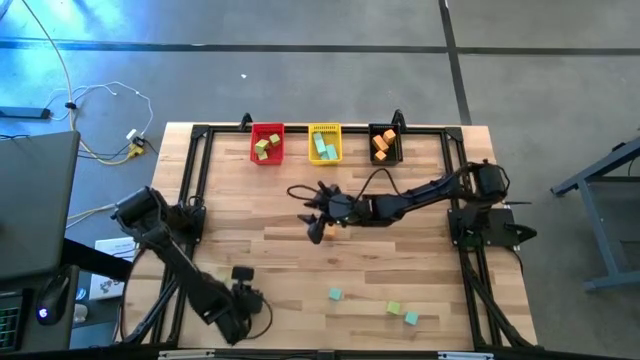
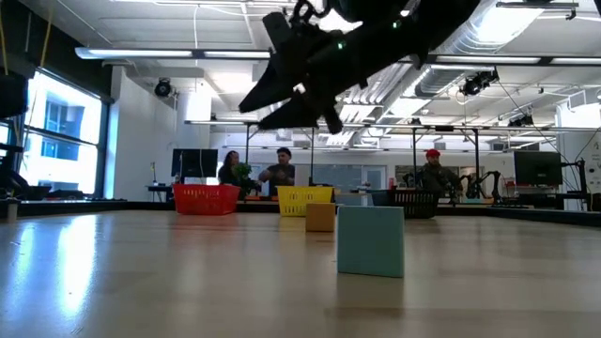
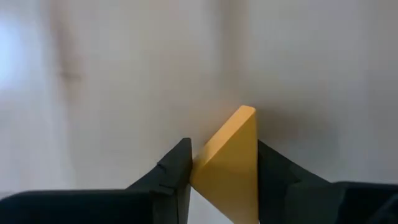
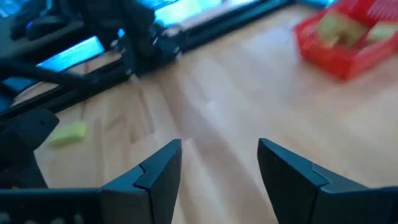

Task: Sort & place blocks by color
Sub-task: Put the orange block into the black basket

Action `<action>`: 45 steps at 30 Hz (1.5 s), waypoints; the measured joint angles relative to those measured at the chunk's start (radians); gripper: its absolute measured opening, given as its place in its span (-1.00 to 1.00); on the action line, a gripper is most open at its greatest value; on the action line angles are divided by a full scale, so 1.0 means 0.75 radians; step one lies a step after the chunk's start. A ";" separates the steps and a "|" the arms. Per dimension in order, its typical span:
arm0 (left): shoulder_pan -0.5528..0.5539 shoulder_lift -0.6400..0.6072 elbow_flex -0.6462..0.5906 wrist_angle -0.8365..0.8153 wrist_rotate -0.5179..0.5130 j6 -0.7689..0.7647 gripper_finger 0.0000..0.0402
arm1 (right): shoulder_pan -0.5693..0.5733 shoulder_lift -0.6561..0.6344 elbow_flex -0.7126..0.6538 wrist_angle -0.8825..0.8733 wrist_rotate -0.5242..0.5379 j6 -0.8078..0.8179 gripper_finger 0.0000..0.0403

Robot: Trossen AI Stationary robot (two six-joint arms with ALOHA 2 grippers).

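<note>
The pale wooden plank table (image 1: 330, 255), framed by black rails, fills the middle of the high view on a grey floor, with cables, a dark laptop and papers off its left side. Along the far edge stand three small rectangular mesh bins in a row: the red bin (image 1: 267, 143) on the left holds yellow-green blocks, the yellow bin (image 1: 325, 144) in the middle holds teal blocks, and the black bin (image 1: 386, 144) on the right holds orange blocks. On the near right part of the table three loose blocks lie apart from one another: a teal cube (image 1: 335, 294), a yellow-green cube (image 1: 394, 308) and, just beside that one, a second teal cube (image 1: 411, 318). The right arm stretches from its base on the right toward the table's centre, and the right gripper (image 1: 316, 217) hangs above bare wood with its fingers (image 4: 155, 171) partly open and nothing between them. The left arm reaches to the near left edge, where the left gripper (image 3: 224, 171) is clamped on an orange block (image 3: 230, 165); from above that block is hidden under the gripper, and the wrist camera shows only part of it, cut off at the frame's edge, over blurred wood. In the low view a teal block (image 2: 371, 240) stands close to the lens and an orange one (image 2: 320, 217) farther back, and beyond the bins a bright hall with ceiling strip lights shows three seated people at desks with monitors.
</note>
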 joint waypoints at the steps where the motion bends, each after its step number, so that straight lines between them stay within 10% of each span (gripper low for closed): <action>1: 0.015 -0.008 -0.001 -0.032 -0.027 0.013 -0.51 | 0.000 -0.023 0.000 0.001 0.027 -0.030 -0.02; 27: 0.685 -0.171 0.005 0.354 -0.202 0.744 -0.51 | 0.101 -0.668 0.001 -0.525 0.175 -0.210 -0.02; 45: 1.318 -0.195 0.006 1.032 0.331 1.081 -0.51 | 0.074 -0.682 0.001 -0.780 0.549 -0.242 -0.02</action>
